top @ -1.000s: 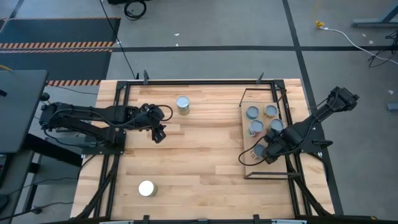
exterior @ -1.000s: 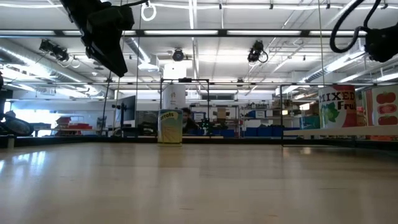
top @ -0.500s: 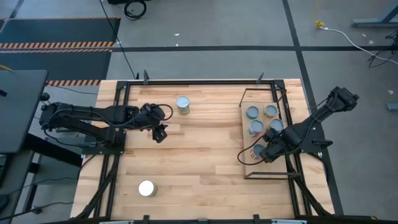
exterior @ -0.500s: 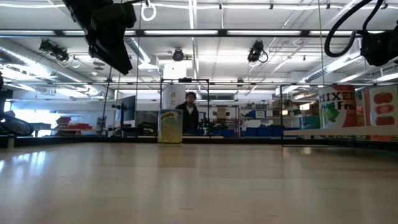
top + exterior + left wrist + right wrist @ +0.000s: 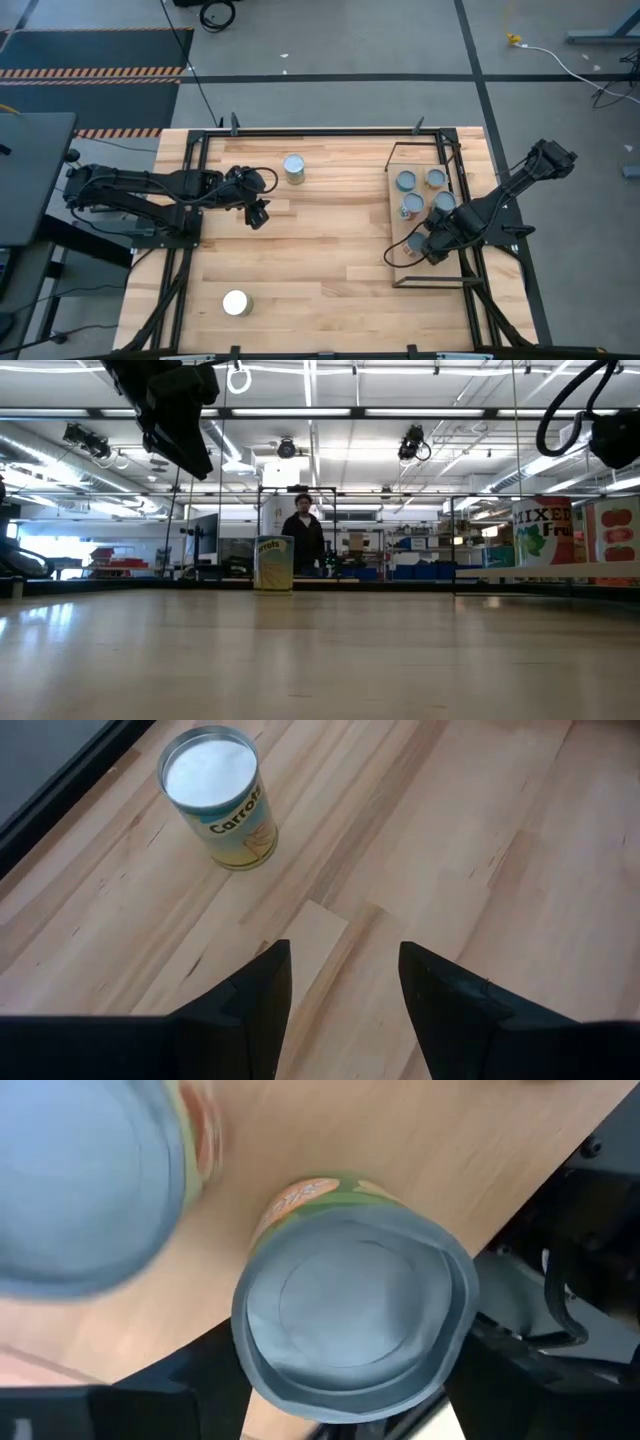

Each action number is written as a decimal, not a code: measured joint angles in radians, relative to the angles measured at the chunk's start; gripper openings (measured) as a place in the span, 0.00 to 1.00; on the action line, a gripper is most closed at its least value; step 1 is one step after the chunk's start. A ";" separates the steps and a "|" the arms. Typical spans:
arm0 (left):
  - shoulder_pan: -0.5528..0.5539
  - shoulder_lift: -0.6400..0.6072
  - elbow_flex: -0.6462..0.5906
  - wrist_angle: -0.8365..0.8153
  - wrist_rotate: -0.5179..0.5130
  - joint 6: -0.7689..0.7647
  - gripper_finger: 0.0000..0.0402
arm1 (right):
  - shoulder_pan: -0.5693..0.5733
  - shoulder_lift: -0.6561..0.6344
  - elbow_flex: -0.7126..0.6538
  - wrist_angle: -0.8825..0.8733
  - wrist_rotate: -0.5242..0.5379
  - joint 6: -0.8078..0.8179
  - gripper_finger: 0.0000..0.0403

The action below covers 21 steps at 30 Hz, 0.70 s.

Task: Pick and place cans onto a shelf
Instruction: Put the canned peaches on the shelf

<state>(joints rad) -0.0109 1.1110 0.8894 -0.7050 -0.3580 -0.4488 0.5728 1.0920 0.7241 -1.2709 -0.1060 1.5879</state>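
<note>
The right gripper (image 5: 417, 247) is over the near end of the shelf (image 5: 402, 272), at the table's right side, closing around a can (image 5: 350, 1320) but not yet gripping it (the wrist view shows the can's grey lid below the fingers). From above that can is mostly hidden by the gripper, so whether it rests on the board is hard to say. Four more cans (image 5: 405, 181) stand clustered on the far half of the shelf. The left gripper (image 5: 256, 215) hovers over the left-centre of the tabletop (image 5: 320, 250) with its jaws released and nothing between them. A carrots can (image 5: 294, 168) stands just beyond it, toward the far edge. Another can (image 5: 235, 302), white-topped, stands alone near the near left corner. A person (image 5: 304, 544) stands in the room behind.
</note>
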 joint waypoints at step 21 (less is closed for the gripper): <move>0.000 -0.018 0.000 0.068 0.028 -0.010 0.47 | 0.000 0.001 0.081 -0.089 -0.027 -0.020 0.87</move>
<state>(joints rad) -0.0105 1.0933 0.8894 -0.6373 -0.3304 -0.4583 0.5728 1.0931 0.8046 -1.3599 -0.1329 1.5677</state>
